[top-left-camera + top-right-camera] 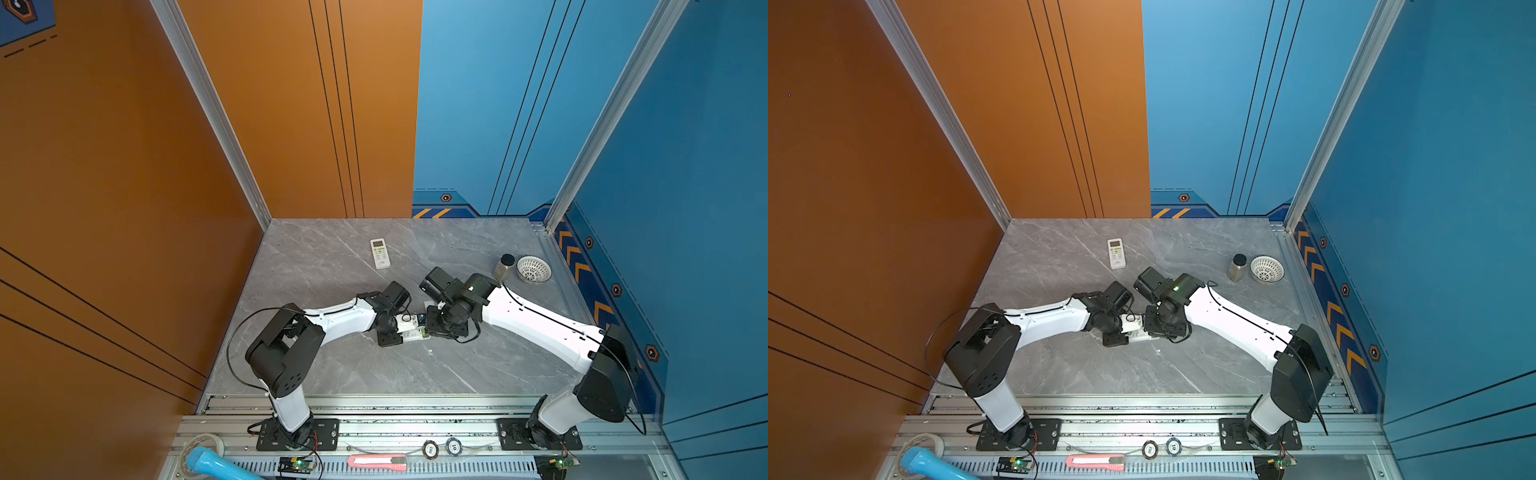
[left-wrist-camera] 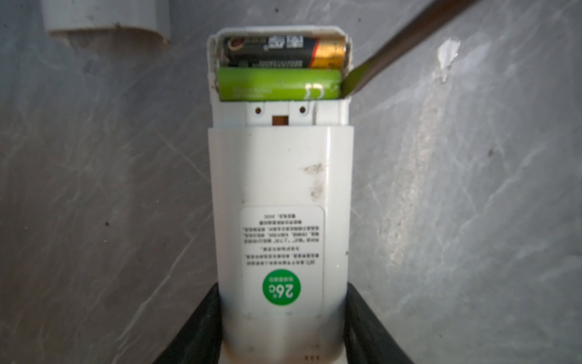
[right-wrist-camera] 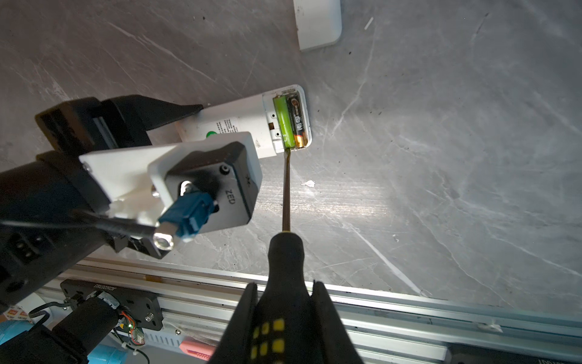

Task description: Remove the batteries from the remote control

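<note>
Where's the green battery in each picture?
Top view: green battery, a speck at the held remote's end.
Top view: same spot, too small to tell.
Left wrist: battery upper middle, inside the remote.
Right wrist: battery middle, at the screwdriver tip.
Shared landmark: the white held remote.

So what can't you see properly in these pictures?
Both top views: green battery and black battery too small to make out.
Left wrist view: screwdriver handle cut off by the edge; remote label blurred.
Right wrist view: remote's underside hidden against the table.
</note>
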`<action>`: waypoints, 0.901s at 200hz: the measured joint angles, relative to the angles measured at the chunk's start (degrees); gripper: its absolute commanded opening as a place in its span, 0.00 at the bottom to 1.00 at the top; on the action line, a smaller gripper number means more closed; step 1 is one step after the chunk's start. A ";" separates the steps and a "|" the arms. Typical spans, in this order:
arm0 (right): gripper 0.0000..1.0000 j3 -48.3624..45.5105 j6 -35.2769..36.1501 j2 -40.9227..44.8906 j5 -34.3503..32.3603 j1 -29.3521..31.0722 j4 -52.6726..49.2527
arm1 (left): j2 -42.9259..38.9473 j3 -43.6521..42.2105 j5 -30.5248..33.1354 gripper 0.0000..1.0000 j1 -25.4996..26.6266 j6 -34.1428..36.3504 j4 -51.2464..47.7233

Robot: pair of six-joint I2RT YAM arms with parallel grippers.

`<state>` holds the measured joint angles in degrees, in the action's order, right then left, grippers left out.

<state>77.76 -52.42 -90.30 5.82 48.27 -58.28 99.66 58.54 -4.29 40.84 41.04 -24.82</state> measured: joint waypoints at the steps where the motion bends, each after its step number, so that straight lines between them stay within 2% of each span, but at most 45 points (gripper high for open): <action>1: 0.00 0.00 0.00 0.00 0.00 0.00 0.00 | 0.00 0.00 0.00 0.21 0.00 0.00 0.00; 88: 0.00 0.46 0.04 -0.46 -0.57 0.24 -0.42 | 0.00 0.00 0.35 0.21 0.13 -0.17 0.00; 143: 0.00 0.63 -0.37 -0.98 -5.73 4.28 -0.50 | 0.00 0.02 0.42 0.19 0.17 -0.39 -0.02; 180: 0.00 -4.61 -2.12 2.32 -10.21 7.58 3.96 | 0.00 0.02 0.42 0.18 0.17 -0.50 -0.07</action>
<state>73.14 -54.54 -87.99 -4.38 55.86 -54.33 99.66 58.57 -3.88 41.01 40.53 -24.88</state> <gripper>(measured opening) 0.256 0.550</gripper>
